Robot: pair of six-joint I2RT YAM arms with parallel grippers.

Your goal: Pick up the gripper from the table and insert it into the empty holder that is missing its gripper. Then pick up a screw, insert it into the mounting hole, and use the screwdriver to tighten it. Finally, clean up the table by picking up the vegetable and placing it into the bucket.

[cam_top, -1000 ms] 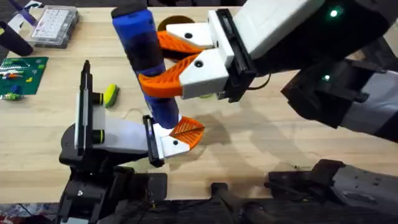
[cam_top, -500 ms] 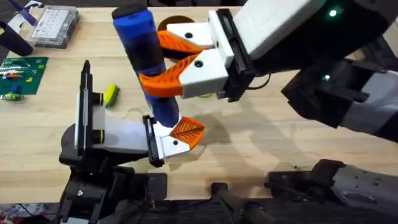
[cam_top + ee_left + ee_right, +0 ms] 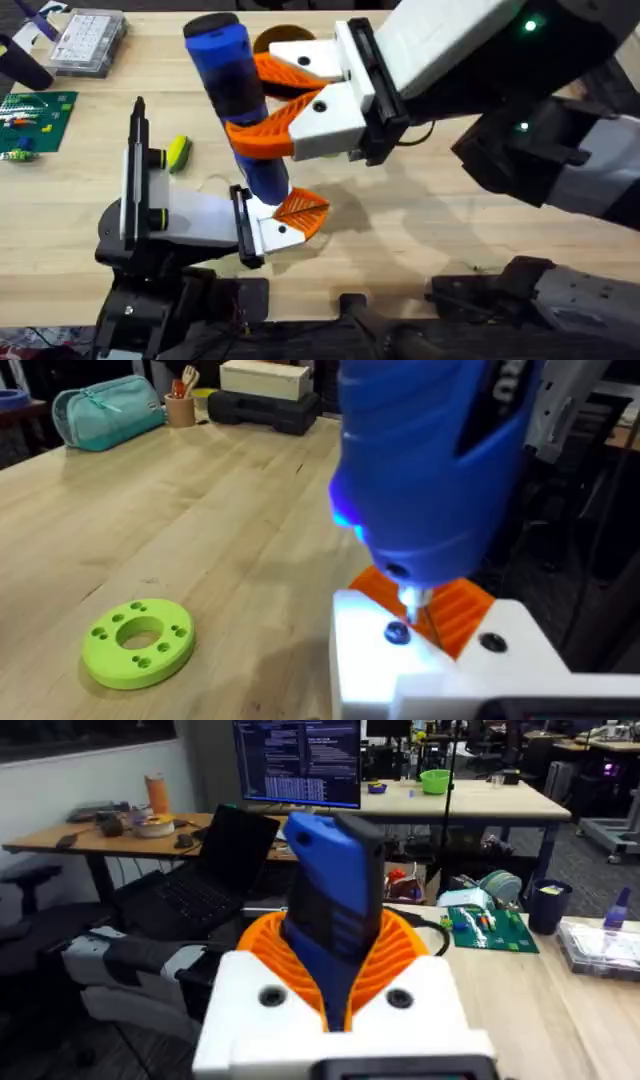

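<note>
A: The fingers first, please. How do they stand?

B: The right gripper (image 3: 262, 105) has its orange ribbed pads (image 3: 400, 955) closed around the thick blue screwdriver (image 3: 236, 105) and holds it nearly upright. The left gripper (image 3: 285, 218) is closed; the screwdriver covers it partly.

A: What is on the left side of the table (image 3: 400, 215)?

B: A clear plastic parts box (image 3: 88, 40) at the far corner, and a green circuit board (image 3: 35, 120) cut off by the edge. Just beside the left arm lies the small yellow-green vegetable (image 3: 178, 152).

A: And in the middle?

B: The white blocky holder (image 3: 440, 660) on the left arm, with the orange lattice gripper (image 3: 300, 210) seated in it. In the left wrist view the thin metal tip (image 3: 409, 600) comes down to a dark screw hole (image 3: 397, 632); whether a screw sits inside is too small to see.

A: The bucket?

B: The bucket (image 3: 283, 38) stands at the far edge, mostly hidden behind the white finger. A flat bright green ring (image 3: 140, 642) with holes lies on the pale wood.
</note>
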